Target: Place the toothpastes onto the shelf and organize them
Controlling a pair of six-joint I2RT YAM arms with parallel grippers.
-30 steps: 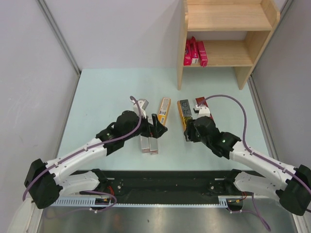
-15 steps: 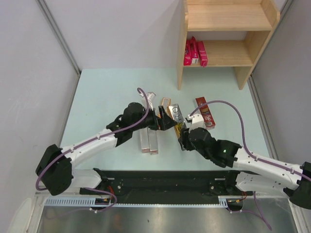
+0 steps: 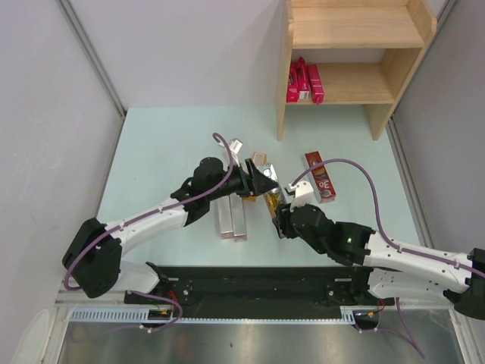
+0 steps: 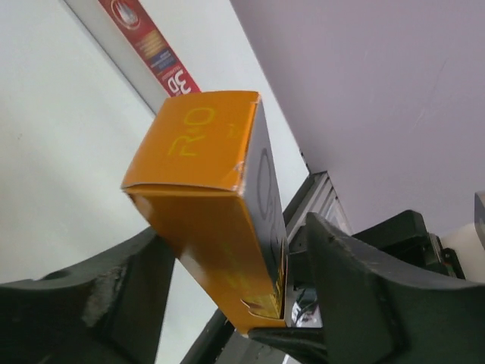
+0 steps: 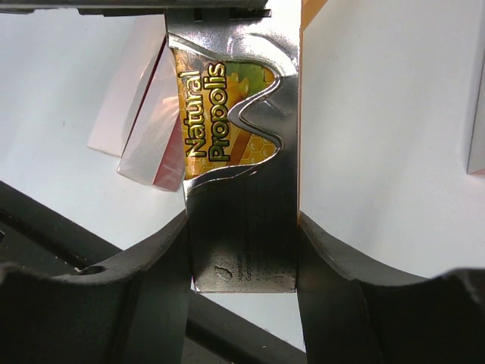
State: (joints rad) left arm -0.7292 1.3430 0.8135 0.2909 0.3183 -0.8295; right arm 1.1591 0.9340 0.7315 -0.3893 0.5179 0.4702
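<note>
As left hand [image 4: 227, 254] and right hand [image 5: 242, 231] clamp it, the gold-tan carton [image 5: 231, 114] spans lengthwise between them.

Left tool [image 4: 231, 258] has lifted the orange carton [image 4: 204, 152], right tool [image 5: 242, 258] the Propolis carton [image 5: 235, 114].

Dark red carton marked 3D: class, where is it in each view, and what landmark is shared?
Top external: the dark red carton lies flat on the table, right of centre.
Left wrist: top left, behind the orange carton.
Right wrist: not in it; a Natural Propolis carton fills the grip.
Landmark: the orange carton in the left gripper, seen in both.
</note>
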